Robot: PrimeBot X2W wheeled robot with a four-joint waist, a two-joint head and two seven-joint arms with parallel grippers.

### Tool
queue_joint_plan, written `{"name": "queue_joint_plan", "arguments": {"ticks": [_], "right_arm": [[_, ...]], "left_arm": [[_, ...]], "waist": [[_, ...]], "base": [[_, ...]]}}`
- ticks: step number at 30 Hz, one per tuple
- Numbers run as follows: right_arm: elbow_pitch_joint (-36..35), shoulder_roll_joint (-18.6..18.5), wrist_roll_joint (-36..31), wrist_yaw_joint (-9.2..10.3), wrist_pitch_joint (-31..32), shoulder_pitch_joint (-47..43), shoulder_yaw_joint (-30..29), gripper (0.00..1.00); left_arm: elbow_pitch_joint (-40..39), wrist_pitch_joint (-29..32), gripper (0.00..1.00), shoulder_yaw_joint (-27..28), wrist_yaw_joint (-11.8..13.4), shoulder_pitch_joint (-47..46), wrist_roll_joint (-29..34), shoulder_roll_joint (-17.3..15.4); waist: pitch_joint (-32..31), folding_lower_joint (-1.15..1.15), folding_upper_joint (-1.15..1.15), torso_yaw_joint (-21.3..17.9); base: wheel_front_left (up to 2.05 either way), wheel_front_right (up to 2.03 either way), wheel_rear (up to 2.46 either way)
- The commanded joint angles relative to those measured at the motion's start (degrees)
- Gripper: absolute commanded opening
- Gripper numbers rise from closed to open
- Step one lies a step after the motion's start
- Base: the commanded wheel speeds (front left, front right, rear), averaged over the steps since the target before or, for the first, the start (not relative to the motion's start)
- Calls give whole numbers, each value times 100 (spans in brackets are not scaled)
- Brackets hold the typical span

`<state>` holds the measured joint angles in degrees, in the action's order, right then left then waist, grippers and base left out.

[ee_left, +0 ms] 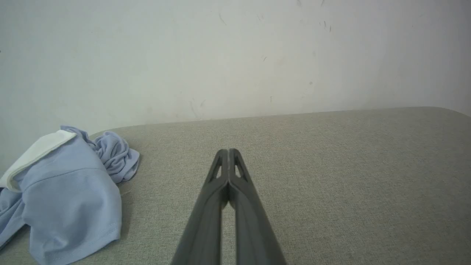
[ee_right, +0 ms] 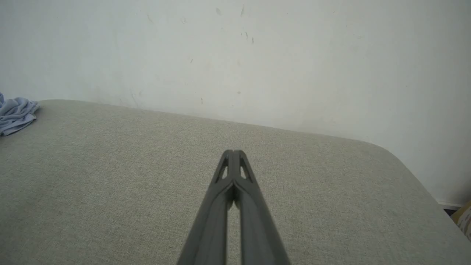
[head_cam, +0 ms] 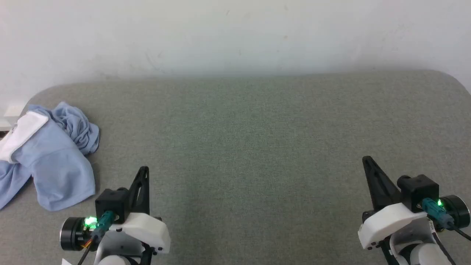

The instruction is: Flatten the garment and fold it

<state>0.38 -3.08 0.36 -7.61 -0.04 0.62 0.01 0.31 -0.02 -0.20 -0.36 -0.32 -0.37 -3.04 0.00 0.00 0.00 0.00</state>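
The garment (head_cam: 55, 158) is a light blue shirt with a white collar, lying crumpled in a heap at the far left of the grey padded surface. It also appears at the left of the left wrist view as the garment (ee_left: 70, 198), and a bunched bit of the garment (ee_right: 14, 114) shows at the left edge of the right wrist view. My left gripper (head_cam: 144, 170) hovers just right of the heap, shut and empty, its tips together (ee_left: 228, 151). My right gripper (head_cam: 366, 159) is far to the right, shut with nothing in it, fingertips touching (ee_right: 232, 151).
The grey fabric surface (head_cam: 243, 147) has rounded corners and runs back to a white wall (head_cam: 235, 33). Its right edge (ee_right: 423, 184) drops off toward the floor. A wide stretch of bare surface lies between the two grippers.
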Motion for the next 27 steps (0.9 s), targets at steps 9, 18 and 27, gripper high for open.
{"name": "queue_joint_plan", "arguments": {"ticks": [9, 18, 27], "right_arm": [[-38, 21, -36, 12, 4, -62, -1, 0], [-38, 21, -36, 12, 4, -62, -1, 0], [8, -3, 3, 0, -1, 2, 0, 100]], "left_arm": [[-31, 2, 0, 20, 36, 32, 37, 16], [-31, 2, 0, 20, 36, 32, 37, 16], [5, -1, 100, -5, -2, -1, -3, -1]], "waist": [[0, 0, 0, 0], [0, 0, 0, 0], [0, 0, 0, 0]], "base": [[0, 0, 0], [0, 0, 0], [0, 0, 0]]}}
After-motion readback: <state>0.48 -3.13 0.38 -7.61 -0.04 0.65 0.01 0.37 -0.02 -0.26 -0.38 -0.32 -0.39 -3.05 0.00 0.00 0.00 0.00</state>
